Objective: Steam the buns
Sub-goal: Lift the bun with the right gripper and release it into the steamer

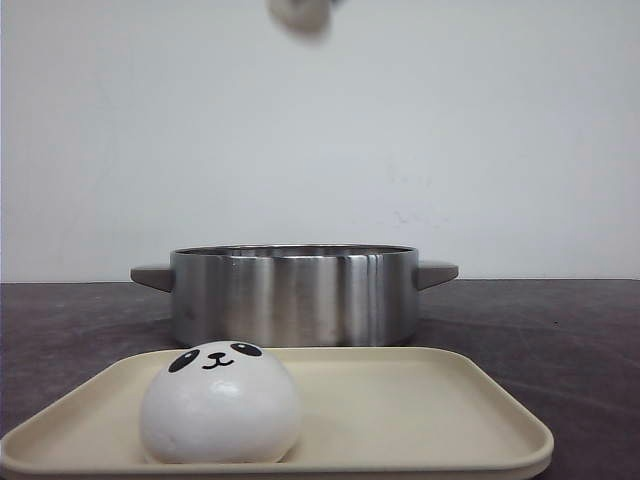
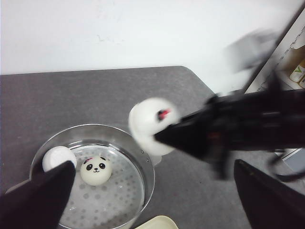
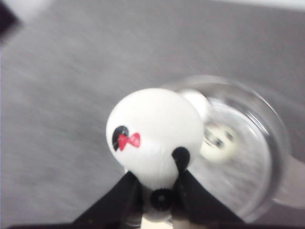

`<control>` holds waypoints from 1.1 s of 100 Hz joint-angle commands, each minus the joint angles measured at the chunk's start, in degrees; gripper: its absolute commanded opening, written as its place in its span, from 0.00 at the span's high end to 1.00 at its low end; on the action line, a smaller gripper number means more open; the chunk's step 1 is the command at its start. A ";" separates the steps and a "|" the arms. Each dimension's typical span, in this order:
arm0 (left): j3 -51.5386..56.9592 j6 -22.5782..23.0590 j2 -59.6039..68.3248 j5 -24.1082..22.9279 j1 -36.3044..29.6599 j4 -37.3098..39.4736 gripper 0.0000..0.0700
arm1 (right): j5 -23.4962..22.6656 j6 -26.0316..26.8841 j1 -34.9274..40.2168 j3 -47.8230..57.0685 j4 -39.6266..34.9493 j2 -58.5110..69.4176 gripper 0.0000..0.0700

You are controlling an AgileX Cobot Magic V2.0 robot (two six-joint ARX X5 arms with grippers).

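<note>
My right gripper [image 3: 157,179] is shut on a white panda bun [image 3: 155,136] with a red bow. It holds it high in the air beside the steel pot [image 2: 145,167]. That held bun also shows in the left wrist view [image 2: 150,121] and blurred at the top of the front view [image 1: 300,14]. Two buns lie in the pot: one face up [image 2: 96,170], one plain white [image 2: 57,157]. A fourth bun [image 1: 220,402] sits on the cream tray [image 1: 430,420]. My left gripper [image 2: 155,200] is open and empty above the pot.
The steel pot [image 1: 295,293] with two grey handles stands behind the tray on a dark grey table [image 1: 560,330]. A white wall is behind. Shelving [image 2: 298,71] shows past the table's far corner in the left wrist view.
</note>
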 commanded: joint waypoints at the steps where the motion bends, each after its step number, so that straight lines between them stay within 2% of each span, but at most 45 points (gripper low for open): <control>1: 1.14 0.20 0.28 -0.02 -0.52 0.61 0.05 | -0.26 -2.23 -0.28 0.46 -1.31 4.15 0.99; 40: 1.14 0.17 0.31 -0.17 -0.52 -0.11 0.05 | -3.02 -3.21 -2.29 0.46 -3.19 20.09 0.97; 44: 1.14 0.17 0.31 -0.17 -0.52 -0.48 0.05 | -3.02 -3.13 -2.32 0.46 -3.30 20.41 0.88; 55: 1.11 0.20 0.31 -0.17 -0.52 -1.95 0.05 | -2.64 -3.15 -2.29 0.46 -3.19 20.74 0.39; 59: 1.11 0.20 0.31 -0.17 -0.52 -2.60 0.05 | -2.64 -3.13 -2.29 0.46 -3.04 20.74 0.28; 63: 1.11 0.22 0.37 -0.17 -0.52 -3.37 0.05 | -2.56 -3.15 -2.32 0.46 -3.04 20.74 0.25; 80: 0.83 0.87 1.03 -0.17 -0.52 -8.22 0.05 | -2.43 -3.13 -3.13 1.33 -5.44 20.13 0.24; 93: -2.23 0.76 1.14 -0.13 -0.52 -10.21 0.05 | -0.96 -3.19 -3.32 2.49 -6.45 17.16 0.24; 97: -3.85 0.55 1.14 0.00 -0.52 -10.16 0.05 | -0.44 -3.21 -3.32 2.69 -6.43 15.43 0.27; 99: -4.74 0.46 1.14 0.11 -0.55 -10.08 0.05 | -0.24 -3.28 -3.32 2.80 -6.43 14.45 0.33; 102: -6.16 0.04 1.14 0.15 -0.57 -9.97 0.05 | 0.00 -3.61 -3.30 2.93 -6.40 12.85 0.47; 110: -10.45 -1.38 1.18 0.96 -0.59 -9.25 0.05 | 0.04 -4.42 -3.15 2.95 -6.21 7.93 0.97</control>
